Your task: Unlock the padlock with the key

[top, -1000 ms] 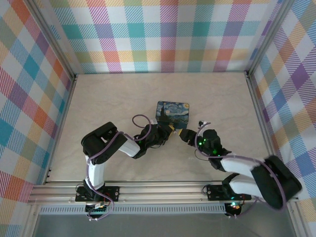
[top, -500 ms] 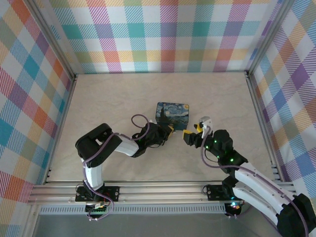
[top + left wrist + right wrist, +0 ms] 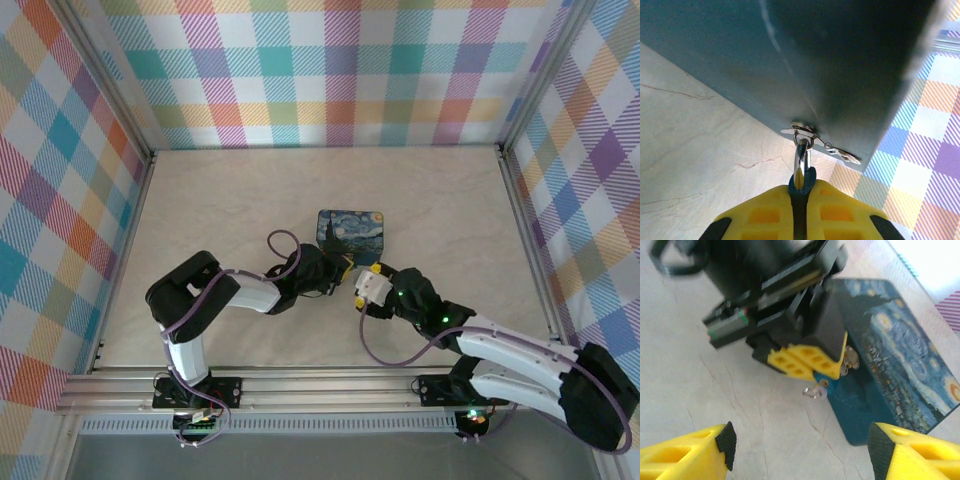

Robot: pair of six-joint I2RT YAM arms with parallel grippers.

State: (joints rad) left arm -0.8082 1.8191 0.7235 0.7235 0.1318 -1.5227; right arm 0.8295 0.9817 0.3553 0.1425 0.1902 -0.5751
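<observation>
Currently left claw (image 3: pixel 801 192) is clenched on the padlock (image 3: pixel 805 176), which hangs from the box (image 3: pixel 790 60) hasp. Right claw (image 3: pixel 801 442) is spread wide and empty. Key (image 3: pixel 814 390), as best I can tell, lies straight ahead between its fingers, in the padlock's keyhole just beside the left fingertips (image 3: pixel 800 362). Right arm should take it.

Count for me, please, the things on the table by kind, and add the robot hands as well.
box: 1
padlock: 1
key: 1
hands: 2, the left hand shut on the padlock, the right hand open
total: 5
</observation>
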